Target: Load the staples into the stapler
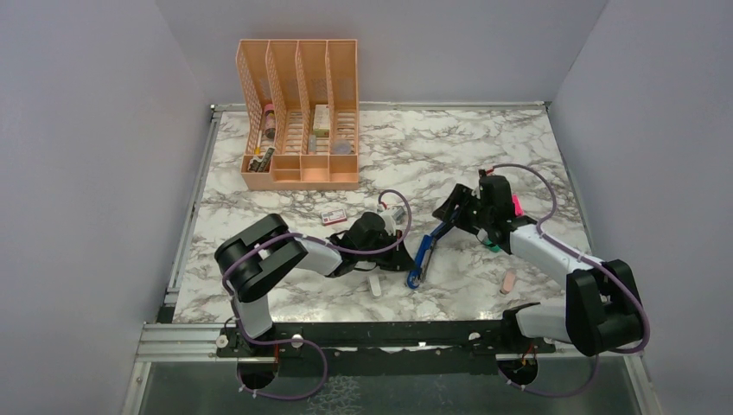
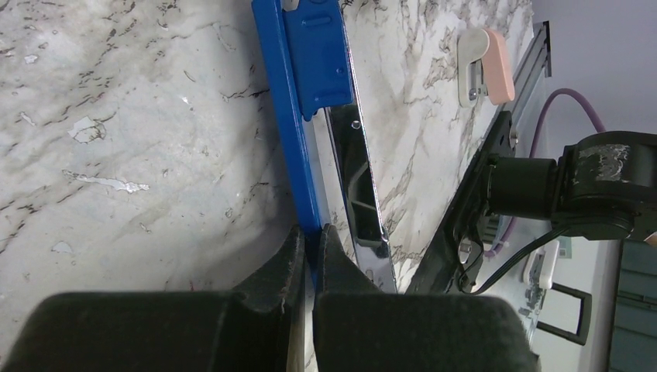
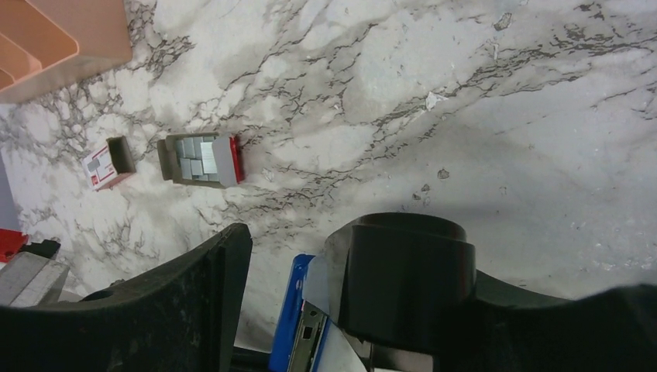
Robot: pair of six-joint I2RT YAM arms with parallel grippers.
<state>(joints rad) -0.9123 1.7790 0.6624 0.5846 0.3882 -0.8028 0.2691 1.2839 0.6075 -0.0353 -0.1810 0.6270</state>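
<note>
The blue stapler [image 1: 422, 258] lies slantwise on the marble between the arms, with its black top swung up at the far end. My left gripper [image 1: 404, 255] is shut on the stapler's thin blue edge near the front end [image 2: 311, 232]; the blue body [image 2: 310, 77] and chrome rail run away from it. My right gripper [image 1: 460, 213] stands open around the raised black top [image 3: 403, 279], which lies against the right finger and apart from the left finger [image 3: 194, 302]. The staples box is pulled apart: the reddish sleeve [image 3: 104, 164] and a tray of staples [image 3: 203, 160]. The sleeve also shows in the top view [image 1: 334, 216].
An orange desk organizer [image 1: 298, 112] stands at the back left. A pink eraser [image 1: 508, 281] lies front right and shows in the left wrist view [image 2: 488, 66]. A small white item [image 1: 375, 285] lies near the front. A pink highlighter [image 1: 517, 206] lies behind the right arm.
</note>
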